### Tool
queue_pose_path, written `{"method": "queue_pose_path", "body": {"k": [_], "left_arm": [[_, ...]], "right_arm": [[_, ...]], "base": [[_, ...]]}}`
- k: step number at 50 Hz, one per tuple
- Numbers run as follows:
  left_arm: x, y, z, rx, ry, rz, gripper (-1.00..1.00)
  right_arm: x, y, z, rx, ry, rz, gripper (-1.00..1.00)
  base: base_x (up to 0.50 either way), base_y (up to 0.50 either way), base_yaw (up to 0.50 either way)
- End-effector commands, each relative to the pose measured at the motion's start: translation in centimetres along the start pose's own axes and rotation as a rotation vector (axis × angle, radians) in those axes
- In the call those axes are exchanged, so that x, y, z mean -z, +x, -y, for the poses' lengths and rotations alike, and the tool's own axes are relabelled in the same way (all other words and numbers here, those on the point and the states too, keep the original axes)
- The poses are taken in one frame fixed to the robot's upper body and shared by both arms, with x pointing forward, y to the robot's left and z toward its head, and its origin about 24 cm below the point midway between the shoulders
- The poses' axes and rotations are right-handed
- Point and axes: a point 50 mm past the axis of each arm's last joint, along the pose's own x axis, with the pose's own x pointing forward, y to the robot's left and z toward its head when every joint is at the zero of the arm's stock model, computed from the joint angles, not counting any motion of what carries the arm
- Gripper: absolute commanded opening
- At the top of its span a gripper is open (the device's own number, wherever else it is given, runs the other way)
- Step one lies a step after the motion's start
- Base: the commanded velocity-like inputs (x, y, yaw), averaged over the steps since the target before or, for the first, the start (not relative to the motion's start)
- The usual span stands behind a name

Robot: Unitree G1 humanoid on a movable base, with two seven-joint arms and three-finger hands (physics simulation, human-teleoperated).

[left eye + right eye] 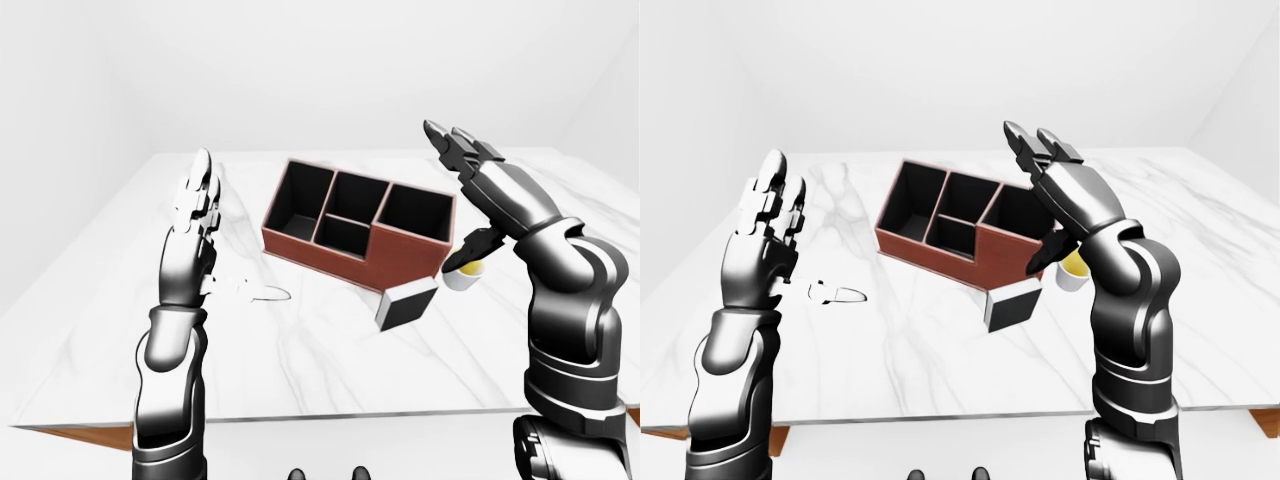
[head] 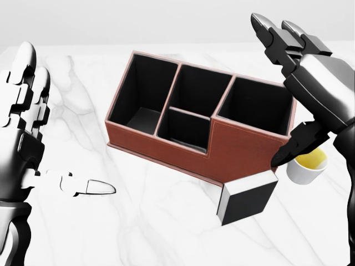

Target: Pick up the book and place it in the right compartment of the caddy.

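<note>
Over on the left, the left hand point(image 2: 28, 111) is up above the white marble surface point(image 2: 138, 221) with its fingers spread apart and nothing in it; the head view cuts its forearm off at the edge. Right of that hand sits the caddy point(image 2: 194, 116), a brown box with black insides split into compartments. All of the ones I can see into look empty, though the near walls hide part of the floors. The book point(image 2: 247, 199), dark with a pale edge, stands on the surface just beside the caddy's near right corner, below the right hand and not held by anything. Hard to say whether it actually touches the caddy wall. The right hand point(image 2: 294, 83) is raised over the caddy's right end, fingers apart, thumb pointing down toward a white cup point(image 2: 308, 166) with something yellow inside. The thumb covers part of the cup's rim in the head view.
</note>
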Motion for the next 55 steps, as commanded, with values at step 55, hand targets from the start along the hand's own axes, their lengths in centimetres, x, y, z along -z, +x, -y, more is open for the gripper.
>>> {"method": "queue_pose_path", "body": {"k": [55], "left_arm": [[1.9,-0.3,0.2,0.01,-0.02,-0.083,1.0]], "right_arm": [[-3.8,-2.6,0.2,0.093,-0.078,0.1,1.0]], "base": [[0.13,0.0,0.0]]}}
